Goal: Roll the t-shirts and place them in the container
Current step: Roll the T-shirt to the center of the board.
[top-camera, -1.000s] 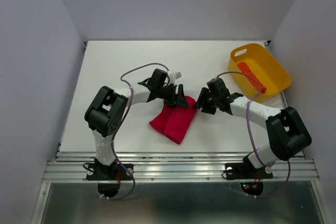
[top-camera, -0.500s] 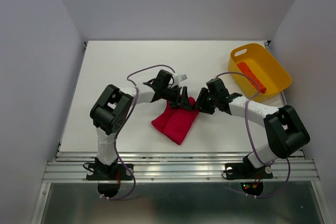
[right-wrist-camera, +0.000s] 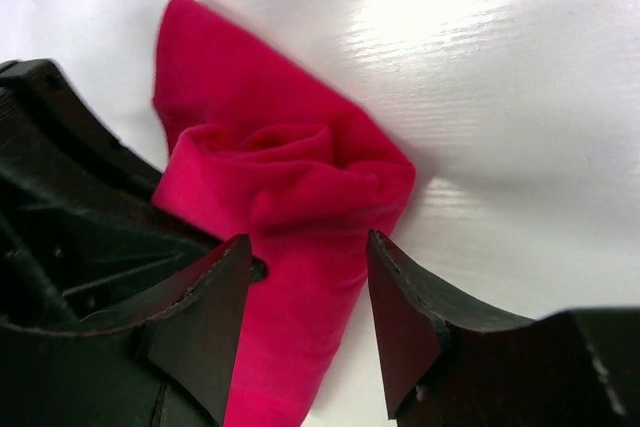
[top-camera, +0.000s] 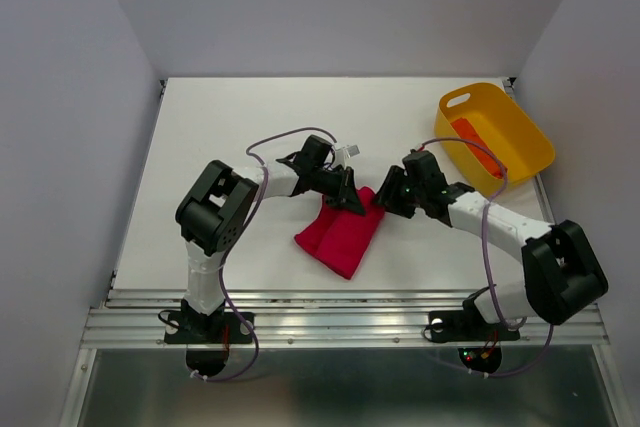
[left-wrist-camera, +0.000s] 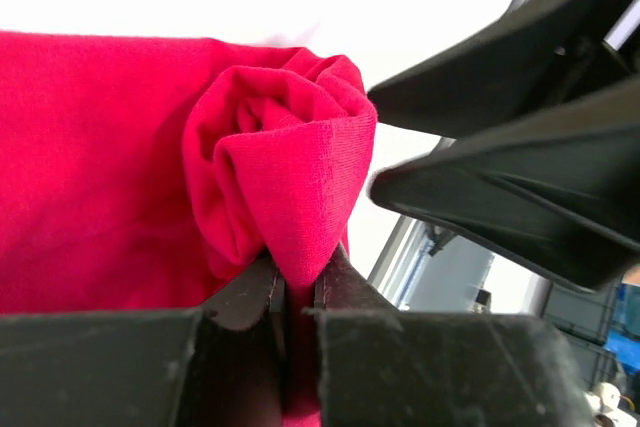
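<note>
The crimson-red t-shirt [top-camera: 343,233] lies folded on the white table, its far end curled into a small roll [left-wrist-camera: 285,142]. My left gripper [top-camera: 347,196] is shut on a fold of that roll; the cloth is pinched between its fingertips [left-wrist-camera: 297,292]. My right gripper [top-camera: 391,197] faces it from the right and stands open, its fingers either side of the rolled end [right-wrist-camera: 290,182] without clamping it [right-wrist-camera: 310,282]. The orange t-shirt [top-camera: 476,146] lies as a compact bundle in the yellow basket [top-camera: 527,133].
The basket stands at the back right of the table [top-camera: 230,137], close behind my right arm. The two grippers are nearly touching over the shirt; the right gripper's fingers [left-wrist-camera: 520,177] fill the right side of the left wrist view. Grey walls enclose the table.
My left gripper has shut on the rolled end of the red t-shirt and moved slightly right. The right gripper has risen a little, still open.
</note>
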{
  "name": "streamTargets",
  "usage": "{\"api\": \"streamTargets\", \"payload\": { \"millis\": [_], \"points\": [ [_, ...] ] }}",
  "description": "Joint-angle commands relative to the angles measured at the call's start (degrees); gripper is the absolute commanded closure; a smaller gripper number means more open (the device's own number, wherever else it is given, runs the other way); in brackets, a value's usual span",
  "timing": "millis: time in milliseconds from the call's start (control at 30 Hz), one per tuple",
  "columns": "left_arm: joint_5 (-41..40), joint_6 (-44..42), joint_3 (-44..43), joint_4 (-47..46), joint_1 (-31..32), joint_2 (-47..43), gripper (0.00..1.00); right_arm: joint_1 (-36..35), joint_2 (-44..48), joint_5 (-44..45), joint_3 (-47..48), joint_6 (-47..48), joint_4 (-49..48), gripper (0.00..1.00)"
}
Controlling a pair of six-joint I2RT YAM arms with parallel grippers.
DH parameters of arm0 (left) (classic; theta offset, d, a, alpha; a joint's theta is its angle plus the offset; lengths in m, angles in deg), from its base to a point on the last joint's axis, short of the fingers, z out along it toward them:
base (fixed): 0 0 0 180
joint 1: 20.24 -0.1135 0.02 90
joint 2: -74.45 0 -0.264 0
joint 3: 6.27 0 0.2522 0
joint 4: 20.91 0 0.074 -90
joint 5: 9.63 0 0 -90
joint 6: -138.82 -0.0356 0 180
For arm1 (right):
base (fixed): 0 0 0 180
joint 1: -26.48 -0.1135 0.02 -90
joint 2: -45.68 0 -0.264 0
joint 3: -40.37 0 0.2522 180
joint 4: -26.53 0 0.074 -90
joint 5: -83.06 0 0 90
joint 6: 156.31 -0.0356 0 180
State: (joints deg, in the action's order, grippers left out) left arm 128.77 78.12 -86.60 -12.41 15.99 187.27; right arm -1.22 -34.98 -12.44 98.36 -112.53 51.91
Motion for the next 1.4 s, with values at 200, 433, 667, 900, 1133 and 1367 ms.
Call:
{"api": "streamTargets", "payload": {
  "millis": [200,433,667,900,1133,1367],
  "points": [
    [4.2,4.2,0.7,-6.4,-0.6,-0.4,1.0,3.3,8.9,3.7,-8.4,-2.6,1.8,0.48],
    [4.2,5.2,0.8,-7.6,-0.7,-0.1,1.0,3.3,6.9,2.2,-9.1,-1.2,1.2,0.72],
    [6.0,7.2,1.0,-10.1,-0.6,0.4,1.0,3.3,-2.1,-4.2,-8.9,-2.8,-9.4,0.78],
    [8.3,9.5,1.7,-13.2,-0.5,0.9,1.0,3.3,-4.9,-6.9,-10.4,-4.0,-21.1,0.81],
    [9.3,10.5,1.2,-14.6,0.4,2.1,1.0,3.3,-7.7,-8.7,-10.1,-3.4,-26.0,0.82],
    [8.4,11.5,1.4,-16.1,0.8,3.8,1.0,3.3,-9.7,-7.8,-8.2,-2.1,-25.1,0.83]
  ]
}}
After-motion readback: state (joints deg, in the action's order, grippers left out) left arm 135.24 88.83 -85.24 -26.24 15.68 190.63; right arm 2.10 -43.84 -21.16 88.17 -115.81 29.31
